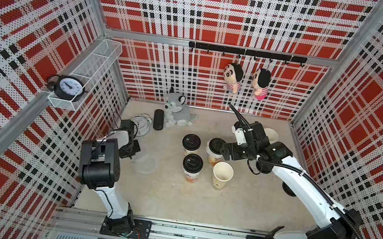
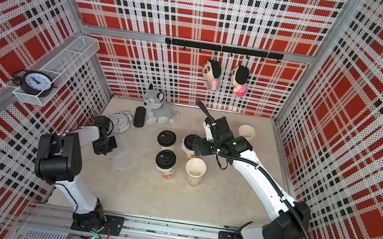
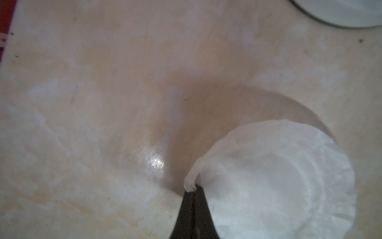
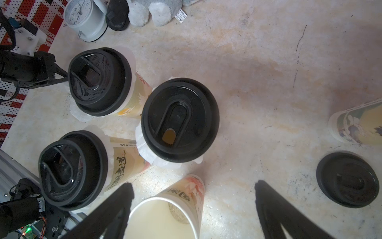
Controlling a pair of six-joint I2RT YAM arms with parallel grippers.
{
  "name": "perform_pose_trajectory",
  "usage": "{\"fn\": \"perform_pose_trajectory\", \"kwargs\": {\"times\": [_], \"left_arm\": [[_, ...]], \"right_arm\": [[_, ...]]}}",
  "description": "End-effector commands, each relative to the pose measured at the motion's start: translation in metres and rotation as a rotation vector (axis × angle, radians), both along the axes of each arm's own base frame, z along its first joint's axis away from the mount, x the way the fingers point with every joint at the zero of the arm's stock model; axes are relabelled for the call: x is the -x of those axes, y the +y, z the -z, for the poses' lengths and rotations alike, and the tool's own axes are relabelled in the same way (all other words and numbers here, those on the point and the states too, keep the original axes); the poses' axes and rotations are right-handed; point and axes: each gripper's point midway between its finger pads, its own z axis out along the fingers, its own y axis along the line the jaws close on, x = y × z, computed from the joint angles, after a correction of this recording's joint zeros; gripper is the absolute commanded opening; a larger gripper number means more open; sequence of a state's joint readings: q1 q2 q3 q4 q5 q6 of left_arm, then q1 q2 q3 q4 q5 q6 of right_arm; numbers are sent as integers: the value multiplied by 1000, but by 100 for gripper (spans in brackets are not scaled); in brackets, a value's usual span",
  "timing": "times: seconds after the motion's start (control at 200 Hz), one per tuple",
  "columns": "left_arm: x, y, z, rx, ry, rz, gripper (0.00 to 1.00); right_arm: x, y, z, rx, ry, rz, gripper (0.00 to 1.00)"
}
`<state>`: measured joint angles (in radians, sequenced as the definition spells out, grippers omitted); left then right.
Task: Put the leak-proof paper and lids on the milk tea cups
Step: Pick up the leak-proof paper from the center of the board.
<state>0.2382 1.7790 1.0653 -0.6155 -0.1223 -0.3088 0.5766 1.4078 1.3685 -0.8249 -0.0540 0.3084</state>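
Observation:
In the left wrist view my left gripper [image 3: 193,191] is shut on the crinkled rim of one round whitish leak-proof paper [image 3: 279,182], held just above the table. In a top view it [image 1: 132,155] sits at the left beside translucent sheets [image 1: 146,163]. Three milk tea cups [image 1: 191,142] [image 1: 192,164] [image 1: 216,145] carry black lids with white paper rims [image 4: 144,149] sticking out beneath. One cup [image 1: 222,174] stands uncovered at the front, and another uncovered cup [image 2: 247,131] stands at the back right. My right gripper [image 4: 194,186] is open and empty above the front uncovered cup [image 4: 165,217].
A loose black lid [image 4: 347,179] lies on the table to the right of the cups. A white alarm clock [image 1: 142,124], a black case [image 1: 158,119] and a grey plush [image 1: 176,111] sit at the back left. A wire shelf [image 1: 96,59] hangs on the left wall.

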Motion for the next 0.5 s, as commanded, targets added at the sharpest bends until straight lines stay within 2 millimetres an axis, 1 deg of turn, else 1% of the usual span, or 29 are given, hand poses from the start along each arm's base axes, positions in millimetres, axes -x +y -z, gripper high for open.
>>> {"fn": "perform_pose_trajectory", "kwargs": {"times": [0.0,0.09,0.195,0.311,0.396,0.441,0.491], "left_arm": [[-9,-5,-44,-11,-53,13,0],[-24,-15,-88,-27,-138,46,0],[-36,-29,-146,-43,-251,86,0],[-37,-48,-206,-51,-375,125,0],[-31,-74,-244,-37,-442,194,0],[-27,-92,-261,-23,-474,240,0],[-21,-117,-278,1,-507,301,0]], "right_arm": [[-2,-10,-17,-9,-34,35,95],[-4,-14,-22,-15,-41,55,95],[-8,-24,-29,-10,-49,93,94],[-12,-37,-36,-10,-54,139,94],[-13,-48,-41,-15,-57,177,94],[-14,-53,-43,-17,-57,196,93],[-15,-60,-45,-17,-57,218,93]]}}
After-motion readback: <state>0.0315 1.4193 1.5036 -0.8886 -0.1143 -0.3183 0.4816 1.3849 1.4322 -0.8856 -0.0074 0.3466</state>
